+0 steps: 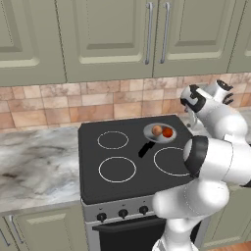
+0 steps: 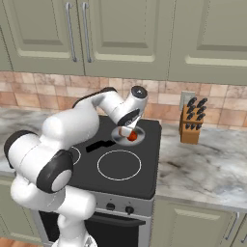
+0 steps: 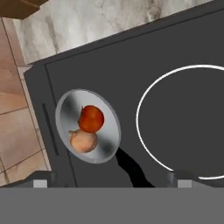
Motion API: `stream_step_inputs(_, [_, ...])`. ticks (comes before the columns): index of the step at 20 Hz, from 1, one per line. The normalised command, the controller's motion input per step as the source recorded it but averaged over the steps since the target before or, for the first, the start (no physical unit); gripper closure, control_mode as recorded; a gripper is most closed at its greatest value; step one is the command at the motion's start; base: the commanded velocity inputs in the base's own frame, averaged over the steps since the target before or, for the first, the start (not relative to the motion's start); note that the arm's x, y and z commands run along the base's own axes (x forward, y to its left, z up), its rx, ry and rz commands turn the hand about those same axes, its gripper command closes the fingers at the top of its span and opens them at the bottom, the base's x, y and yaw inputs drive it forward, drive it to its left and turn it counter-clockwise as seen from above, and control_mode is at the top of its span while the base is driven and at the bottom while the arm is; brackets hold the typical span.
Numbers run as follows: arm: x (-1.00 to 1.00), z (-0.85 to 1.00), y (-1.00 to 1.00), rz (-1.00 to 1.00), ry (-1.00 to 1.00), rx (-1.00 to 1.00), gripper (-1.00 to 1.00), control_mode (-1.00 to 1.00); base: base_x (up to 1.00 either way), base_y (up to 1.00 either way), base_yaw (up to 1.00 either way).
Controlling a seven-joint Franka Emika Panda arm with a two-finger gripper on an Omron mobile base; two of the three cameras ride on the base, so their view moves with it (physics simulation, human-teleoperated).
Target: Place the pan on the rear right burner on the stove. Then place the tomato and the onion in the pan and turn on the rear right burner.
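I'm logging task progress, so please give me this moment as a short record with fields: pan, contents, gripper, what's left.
pan: small round grey metal pan with black handle, at the rear right of the black glass stove
contents: red tomato and tan onion, touching, both inside the pan
gripper: gripper open, holding nothing, above the stove
left: turn on the rear right burner; black knobs untouched
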Motion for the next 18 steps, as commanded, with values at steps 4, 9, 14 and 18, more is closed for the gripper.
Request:
stream_step_inputs(4, [-0.39,0.24,0.00,-0.01,0.02,0.00,-1.00,-1.00,0.00,0.00,0.00])
stream_step_inputs(9, [-0.21,0.12,0.01,-0.01,0.13,0.00,-1.00,-1.00,0.00,0.00,0.00])
stream_step_inputs(14, [-0.01,0.06,0.11,-0.01,0.26,0.00,-1.00,-1.00,0.00,0.00,0.00])
stream_step_inputs(18, [-0.16,0.00,0.13,0.00,0.25,0.00,-1.00,-1.00,0.00,0.00,0.00])
